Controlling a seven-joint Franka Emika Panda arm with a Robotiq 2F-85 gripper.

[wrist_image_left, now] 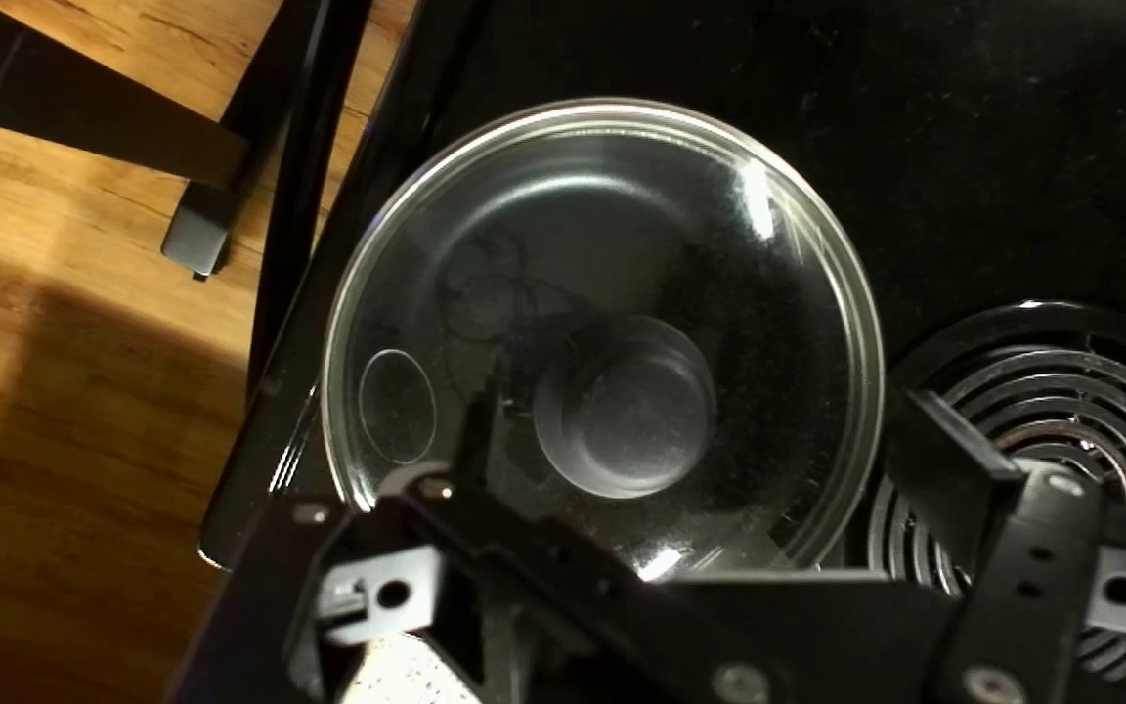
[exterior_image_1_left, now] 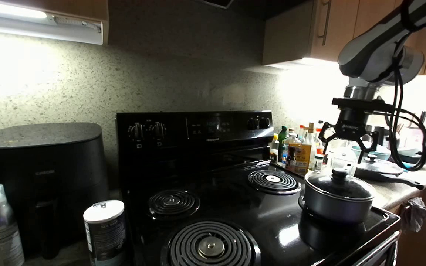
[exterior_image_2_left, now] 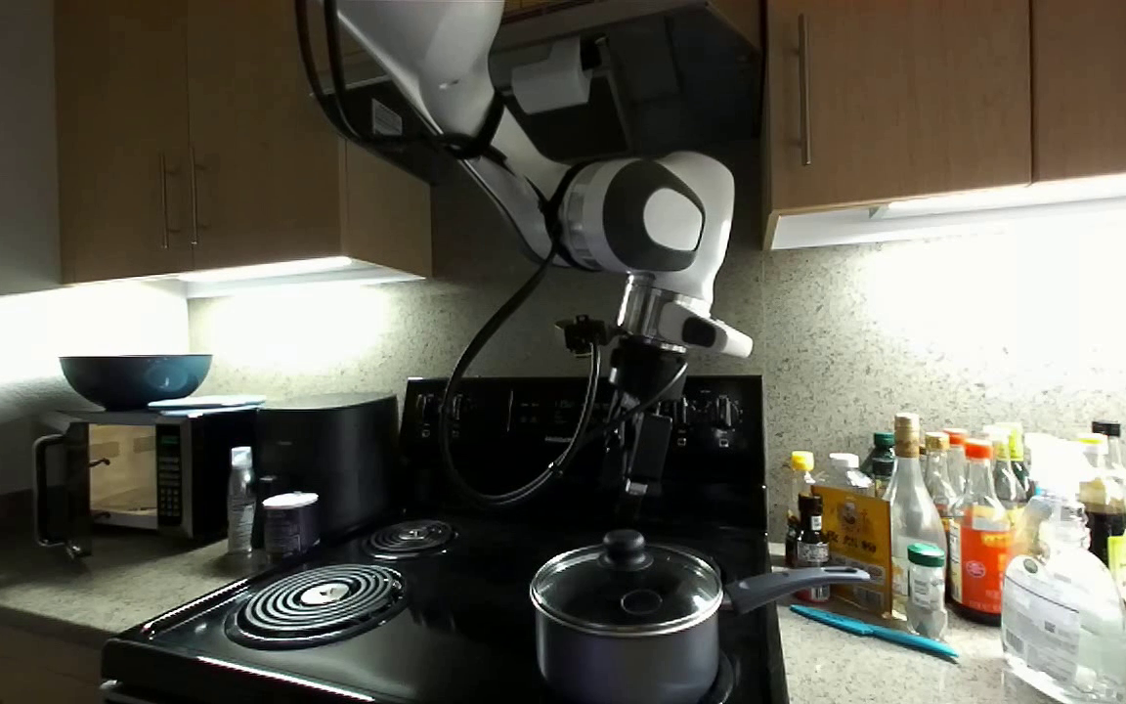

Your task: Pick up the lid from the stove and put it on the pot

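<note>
"Where shall we start?"

"With our black two-fingered Robotiq gripper (exterior_image_1_left: 342, 157): it hangs above the round, dark grey metal pot (exterior_image_1_left: 338, 210), its fingers (wrist_image_left: 949, 479) spread far apart with nothing between them that we can make out."

"And right below it?"

"A rounded black knob (exterior_image_2_left: 627, 550), apart from the gripper. It tops the round, metal-rimmed, see-through glass lid (exterior_image_2_left: 627, 590), which we see on the pot, looking level, its edge following the pot's as far as our views show."

"Farther out?"

"The pot stands on the glossy black electric stove (exterior_image_1_left: 235, 207), and a dark spiral coil burner (exterior_image_1_left: 274, 181) lies just beside the pot."

"So how much is left for us?"

"Very little, we judge. Picking and placing look done. All we would expect to remain is taking the gripper well away from the pot without catching the knob."
</note>
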